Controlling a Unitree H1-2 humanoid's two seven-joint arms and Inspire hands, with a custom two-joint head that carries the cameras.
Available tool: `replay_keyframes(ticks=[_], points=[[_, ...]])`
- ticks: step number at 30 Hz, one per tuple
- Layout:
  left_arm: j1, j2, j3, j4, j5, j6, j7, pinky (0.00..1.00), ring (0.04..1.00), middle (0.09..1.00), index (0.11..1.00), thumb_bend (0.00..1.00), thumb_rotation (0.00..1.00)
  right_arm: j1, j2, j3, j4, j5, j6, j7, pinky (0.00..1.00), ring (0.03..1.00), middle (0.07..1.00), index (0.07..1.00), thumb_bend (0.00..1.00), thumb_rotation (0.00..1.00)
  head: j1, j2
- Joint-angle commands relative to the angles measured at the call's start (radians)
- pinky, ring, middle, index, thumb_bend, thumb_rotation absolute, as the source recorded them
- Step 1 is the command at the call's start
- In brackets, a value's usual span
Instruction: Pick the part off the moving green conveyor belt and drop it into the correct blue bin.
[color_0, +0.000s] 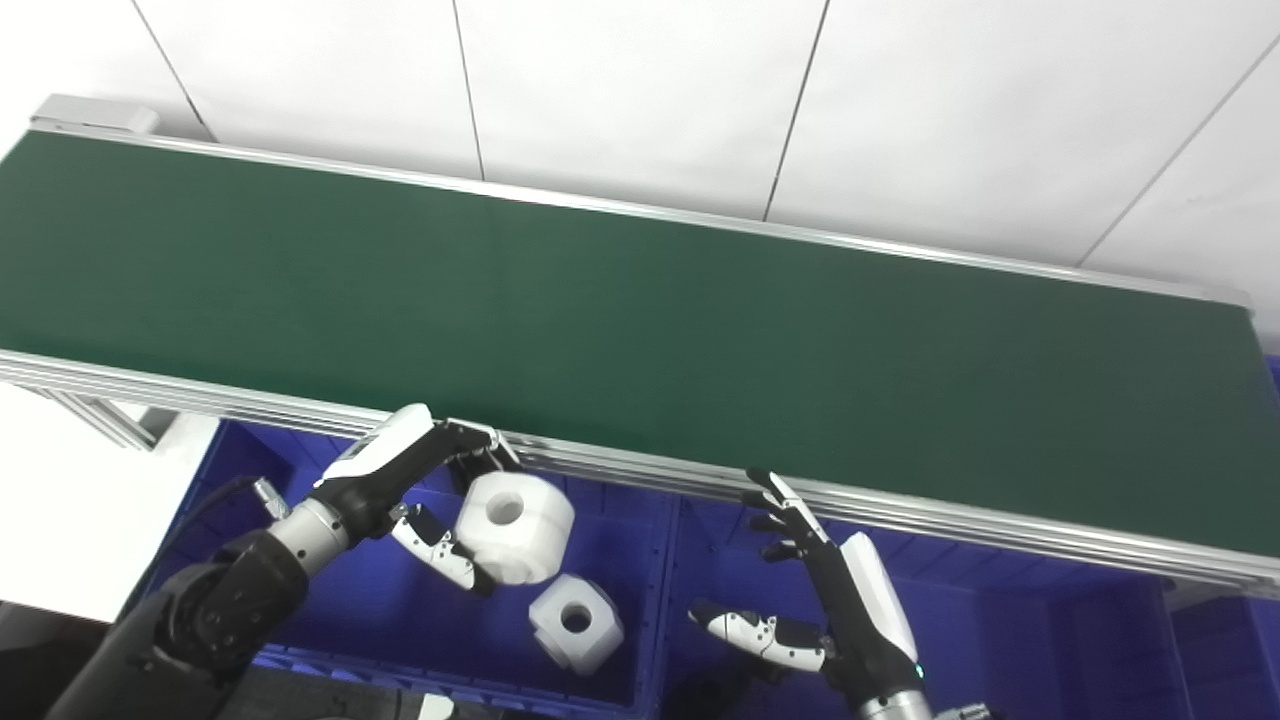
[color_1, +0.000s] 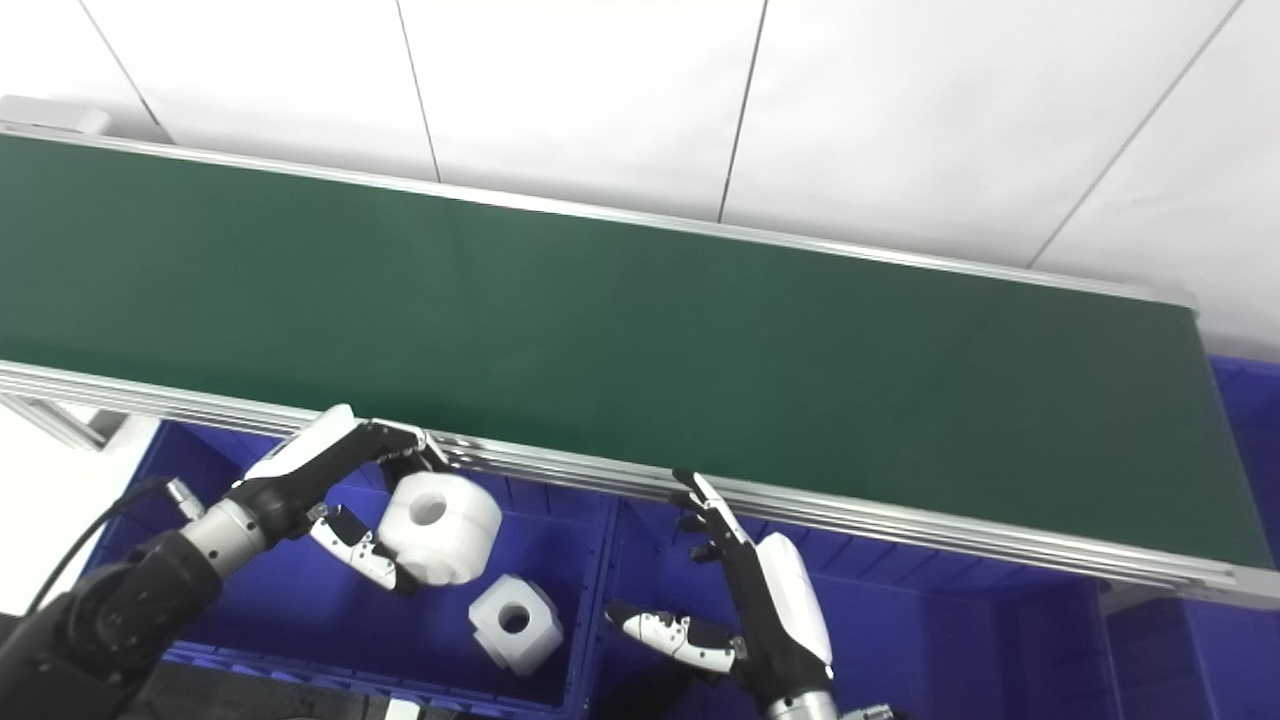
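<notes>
My left hand (color_0: 420, 480) is shut on a white round part with a centre hole (color_0: 515, 525), holding it above the left blue bin (color_0: 400, 610), just below the belt's near rail. It also shows in the right eye view (color_1: 440, 540). A second white part with a hole (color_0: 575, 622) lies in that same bin. The green conveyor belt (color_0: 640, 310) carries no part. My right hand (color_0: 830, 600) is open and empty, fingers spread, over the middle blue bin (color_0: 1000, 640).
The belt's aluminium near rail (color_0: 900, 505) runs just above both hands. A divider wall (color_0: 668, 590) separates the left and middle bins. Another blue bin edge (color_0: 1272, 370) shows at far right. White floor lies at the left.
</notes>
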Motion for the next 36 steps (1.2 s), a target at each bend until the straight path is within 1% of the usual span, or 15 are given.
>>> replay_keyframes(ticks=[1,7,8,9,10,11,14,18,19,20,23,26,28,33,36], points=[[-0.021,0.019,-0.009,-0.042,0.022,0.063,-0.027,0.48,0.519,0.467,0.519,0.51,0.0,0.0,0.01,0.001,-0.043,0.0,0.011,0.003,0.68,0.793,0.848,0.926,0.61,0.3,0.006,0.004],[-0.033,0.025,-0.041,-0.082,0.103,0.233,-0.092,0.5,0.54,0.465,0.528,0.51,0.0,0.004,0.01,0.0,-0.066,0.003,0.027,0.023,0.69,0.793,0.846,0.926,0.61,0.3,0.005,0.009],[-0.036,0.028,-0.05,-0.088,0.125,0.26,-0.103,0.58,0.634,0.624,0.511,0.51,0.03,0.004,0.01,0.0,-0.067,0.005,0.027,0.025,0.69,0.795,0.848,0.926,0.6,0.3,0.005,0.009],[-0.042,0.036,-0.067,-0.086,0.168,0.279,-0.113,0.61,0.666,0.678,0.505,0.51,0.04,0.005,0.011,0.0,-0.068,0.007,0.029,0.027,0.7,0.795,0.848,0.926,0.6,0.3,0.004,0.009],[-0.046,0.042,-0.08,-0.084,0.198,0.291,-0.119,0.66,0.743,0.763,0.668,0.58,0.04,0.005,0.011,-0.001,-0.069,0.008,0.03,0.028,0.7,0.795,0.846,0.923,0.61,0.29,0.004,0.009],[-0.052,0.049,-0.098,-0.082,0.237,0.307,-0.129,0.7,0.791,0.815,0.769,0.62,0.05,0.005,0.012,-0.001,-0.068,0.006,0.03,0.027,0.7,0.795,0.846,0.921,0.61,0.29,0.003,0.009],[-0.055,0.054,-0.115,-0.086,0.278,0.323,-0.131,0.83,0.929,0.961,0.911,0.71,0.19,0.006,0.014,-0.002,-0.068,0.001,0.028,0.027,0.69,0.792,0.844,0.92,0.61,0.29,-0.001,0.007],[-0.031,0.027,-0.075,-0.09,0.206,0.243,-0.049,0.84,0.936,0.982,0.935,0.73,0.24,0.006,0.014,-0.001,-0.068,0.001,0.028,0.029,0.69,0.793,0.846,0.921,0.61,0.28,-0.008,0.005],[-0.021,0.016,-0.058,-0.097,0.158,0.211,-0.032,0.84,0.938,0.991,0.947,0.72,0.27,0.008,0.014,-0.001,-0.069,-0.002,0.028,0.028,0.69,0.792,0.846,0.92,0.61,0.28,-0.014,0.004],[-0.01,0.001,-0.038,-0.099,0.095,0.168,-0.012,0.83,0.933,0.989,0.942,0.71,0.22,0.009,0.014,0.0,-0.07,-0.004,0.028,0.027,0.68,0.789,0.843,0.918,0.61,0.29,-0.018,0.005],[0.018,-0.054,0.011,-0.093,-0.08,0.054,0.027,0.84,0.939,0.98,0.932,0.71,0.24,0.013,0.015,0.0,-0.075,-0.006,0.031,0.029,0.68,0.786,0.842,0.916,0.61,0.29,-0.03,0.005],[0.054,-0.123,0.018,-0.159,-0.204,0.048,0.023,0.91,0.972,0.976,0.934,0.72,0.33,0.02,0.012,-0.001,-0.085,-0.004,0.038,0.035,0.69,0.787,0.843,0.917,0.61,0.28,-0.051,0.006],[0.069,-0.161,0.0,-0.197,-0.278,0.043,0.007,0.91,0.967,0.976,0.932,0.71,0.33,0.027,0.009,-0.002,-0.091,-0.002,0.04,0.037,0.69,0.787,0.844,0.916,0.61,0.28,-0.064,0.004],[0.095,-0.233,-0.067,-0.233,-0.33,0.045,-0.005,0.86,0.926,0.946,0.909,0.74,0.36,0.047,0.0,-0.005,-0.109,0.005,0.049,0.043,0.71,0.795,0.853,0.919,0.61,0.28,-0.098,0.0],[0.114,-0.26,-0.102,-0.206,-0.327,0.013,0.002,0.84,0.915,0.94,0.911,0.74,0.33,0.061,-0.011,-0.01,-0.121,0.009,0.049,0.044,0.71,0.797,0.856,0.922,0.61,0.29,-0.123,-0.003]])
